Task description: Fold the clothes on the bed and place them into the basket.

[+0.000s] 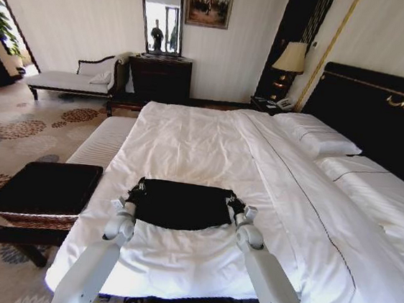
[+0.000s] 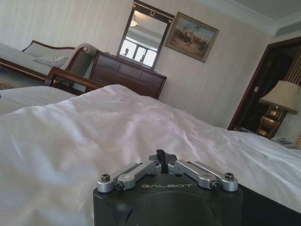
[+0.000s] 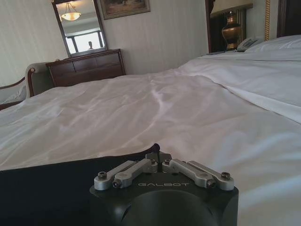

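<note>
- Left gripper (image 1: 137, 187) down at the folded T-shirt's left end, at about 7 o'clock in the head view; fingers drawn together in the left wrist view (image 2: 161, 157), seemingly pinching the dark cloth edge, though the pinch itself is hard to see; forearm slanting up from the lower edge
- Right gripper (image 1: 234, 202) at the shirt's right end, at about 5 o'clock; fingers pressed together in the right wrist view (image 3: 157, 150), nipped on the black fabric edge that runs off toward 9 o'clock there
- Black T-shirt (image 1: 180, 204) lying as a flat dark band on the white duvet near the foot of the bed (image 1: 210, 145); long axis across the bed, from 9 o'clock to 3 o'clock, stretched between the two grippers; near edge sagging in a shallow curve toward 6 o'clock; lettering not readable
- Basket (image 1: 42, 191) with flat black top and woven sides on the low bench just beside the bed's left edge, at about 8 o'clock; well clear of both grippers
- Pillows (image 1: 317, 138) and black headboard (image 1: 379, 116) at about 2 o'clock
</note>
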{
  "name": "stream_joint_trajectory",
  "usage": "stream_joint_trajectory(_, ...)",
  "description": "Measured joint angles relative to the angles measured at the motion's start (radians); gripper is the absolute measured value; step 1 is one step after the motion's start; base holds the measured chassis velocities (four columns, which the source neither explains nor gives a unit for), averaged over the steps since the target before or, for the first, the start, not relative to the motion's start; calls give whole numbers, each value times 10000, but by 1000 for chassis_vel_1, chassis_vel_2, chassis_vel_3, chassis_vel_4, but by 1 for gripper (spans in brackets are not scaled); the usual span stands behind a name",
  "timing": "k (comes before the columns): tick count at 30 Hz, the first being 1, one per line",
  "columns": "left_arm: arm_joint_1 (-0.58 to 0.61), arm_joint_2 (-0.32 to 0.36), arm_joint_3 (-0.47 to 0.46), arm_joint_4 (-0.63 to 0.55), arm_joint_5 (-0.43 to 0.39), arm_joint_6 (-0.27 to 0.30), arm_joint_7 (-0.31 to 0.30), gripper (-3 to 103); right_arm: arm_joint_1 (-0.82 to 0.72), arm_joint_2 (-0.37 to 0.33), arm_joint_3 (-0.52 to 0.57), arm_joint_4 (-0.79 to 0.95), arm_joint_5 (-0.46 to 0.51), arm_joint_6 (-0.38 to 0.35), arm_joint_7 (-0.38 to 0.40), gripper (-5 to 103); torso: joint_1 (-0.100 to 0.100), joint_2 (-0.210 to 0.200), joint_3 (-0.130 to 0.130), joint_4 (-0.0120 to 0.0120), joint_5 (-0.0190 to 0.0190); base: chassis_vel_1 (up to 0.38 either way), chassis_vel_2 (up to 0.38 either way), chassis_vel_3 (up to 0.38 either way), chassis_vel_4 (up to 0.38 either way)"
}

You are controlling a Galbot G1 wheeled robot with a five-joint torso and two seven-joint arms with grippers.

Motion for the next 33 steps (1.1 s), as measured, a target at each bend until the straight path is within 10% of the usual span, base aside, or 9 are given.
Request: stream_joint_trajectory(33,1141,232,-336,-285,948,-410,146,1,-2475,274,588,1949,-457,236,-58,0,1,-2,1,-1,-1,0,0,0,0)
